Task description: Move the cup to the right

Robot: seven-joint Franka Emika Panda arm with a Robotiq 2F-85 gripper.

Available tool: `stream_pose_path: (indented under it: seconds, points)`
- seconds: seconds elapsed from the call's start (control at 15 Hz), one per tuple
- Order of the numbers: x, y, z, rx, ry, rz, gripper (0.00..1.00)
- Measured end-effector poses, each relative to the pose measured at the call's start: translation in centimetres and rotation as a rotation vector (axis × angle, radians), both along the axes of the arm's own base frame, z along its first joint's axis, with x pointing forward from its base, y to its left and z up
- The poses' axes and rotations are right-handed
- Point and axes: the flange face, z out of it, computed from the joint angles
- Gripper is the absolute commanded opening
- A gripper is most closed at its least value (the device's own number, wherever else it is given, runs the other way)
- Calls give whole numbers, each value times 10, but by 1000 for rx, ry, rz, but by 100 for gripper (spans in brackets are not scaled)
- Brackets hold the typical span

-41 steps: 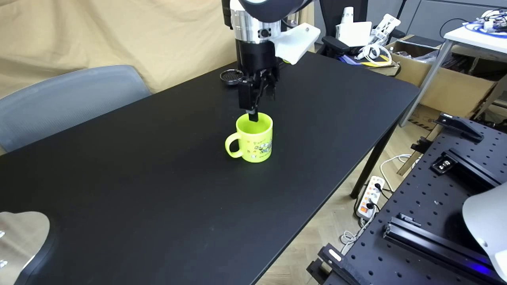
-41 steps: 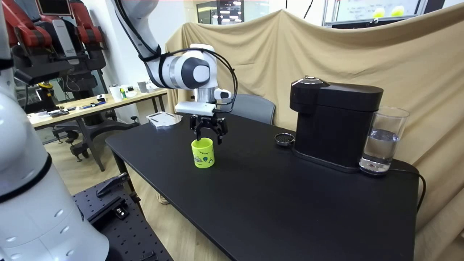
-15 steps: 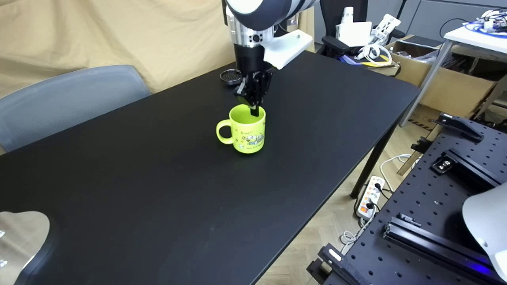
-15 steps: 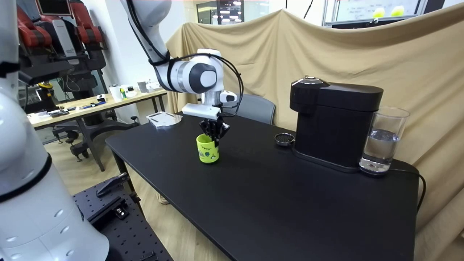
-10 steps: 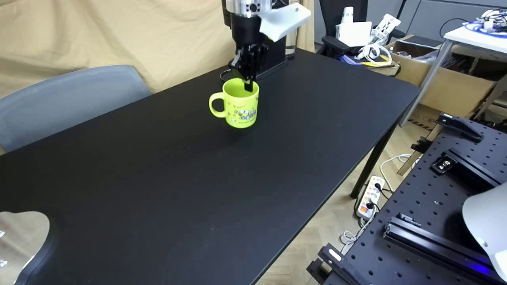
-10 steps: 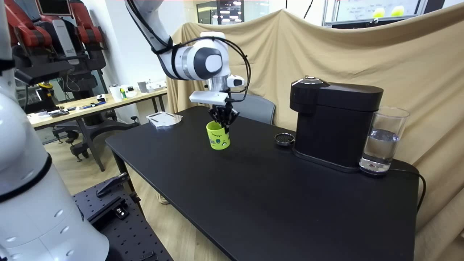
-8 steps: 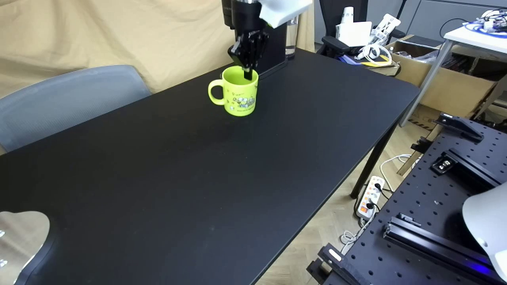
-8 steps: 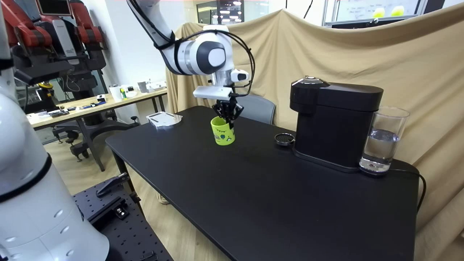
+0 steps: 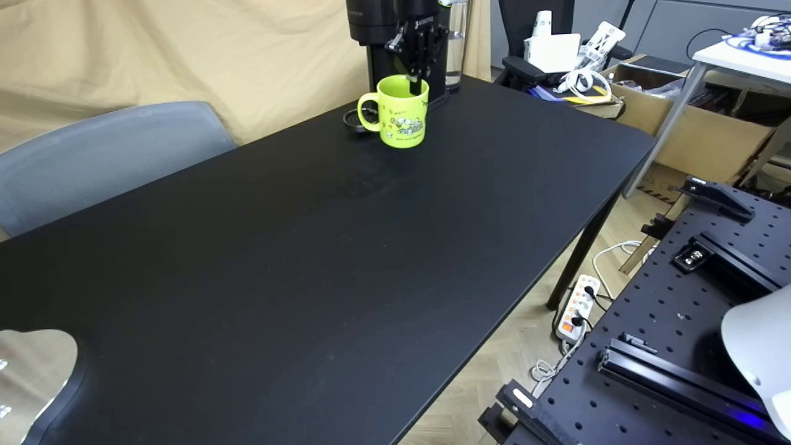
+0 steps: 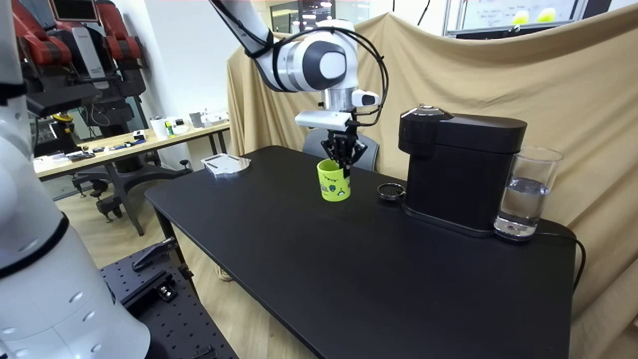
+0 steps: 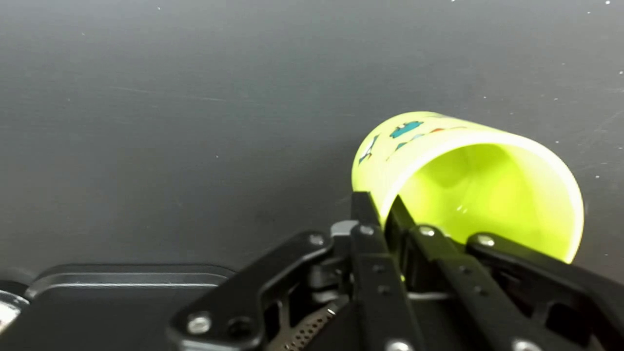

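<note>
The yellow-green cup (image 9: 401, 120) hangs a little above the black table, its printed side and left-hand loop handle showing. My gripper (image 11: 381, 209) is shut on the cup's rim: in the wrist view a black finger lies outside the wall and the other reaches inside the mouth. Both exterior views agree, with the gripper (image 10: 345, 169) over the right part of the rim of the cup (image 10: 331, 182). The handle is hidden in the second exterior view. From the wrist, the cup (image 11: 487, 190) shows its bright interior, with the lower part covered by the gripper linkage.
A black coffee machine (image 10: 461, 174) stands to the cup's right, with a glass water tank (image 10: 526, 194) behind it. Between cup and machine lies a round perforated metal basket (image 10: 391, 192). A silvery tray (image 10: 227, 163) lies at the far left end of the table.
First open at the cup, my gripper has since shut on the rim and lifted it off the table. Over the last half second both moved toward the coffee machine, rightward in both exterior views.
</note>
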Motion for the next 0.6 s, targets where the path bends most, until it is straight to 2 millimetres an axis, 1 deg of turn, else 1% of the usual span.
stream_pose_path:
  seconds: [0.27, 0.6]
  points:
    - [13, -35, -15, 4, 73, -70, 2]
    - [20, -68, -44, 0, 110, -119, 2]
